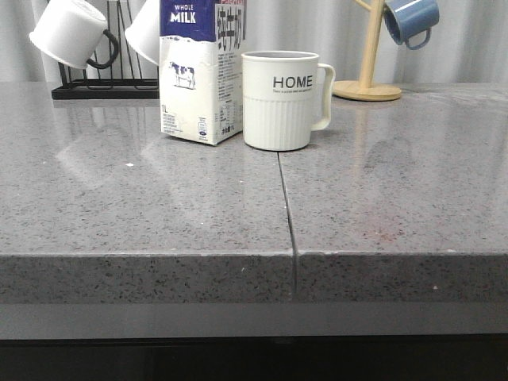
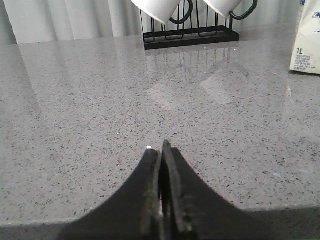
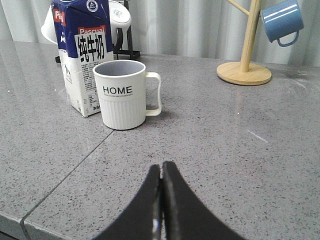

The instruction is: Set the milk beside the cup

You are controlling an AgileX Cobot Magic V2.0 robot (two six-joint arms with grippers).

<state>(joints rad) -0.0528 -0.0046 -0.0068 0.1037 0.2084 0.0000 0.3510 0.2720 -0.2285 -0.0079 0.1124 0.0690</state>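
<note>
The milk carton point(image 1: 200, 71), white with a dark blue top and a cow picture, stands upright on the grey counter. The cream "HOME" cup point(image 1: 279, 99) stands right beside it on its right, handle pointing right; they are close or touching. Both also show in the right wrist view, the milk point(image 3: 82, 60) and the cup point(image 3: 122, 95). A corner of the milk point(image 2: 306, 50) shows in the left wrist view. My left gripper point(image 2: 161, 149) is shut and empty over bare counter. My right gripper point(image 3: 161, 166) is shut and empty, well short of the cup. Neither gripper shows in the front view.
A black wire rack point(image 1: 103, 83) with white black-handled mugs point(image 1: 73, 32) stands at the back left. A wooden mug tree point(image 1: 367, 71) with a blue mug point(image 1: 411, 20) stands at the back right. A seam point(image 1: 286, 214) runs through the counter point(image 1: 397, 206).
</note>
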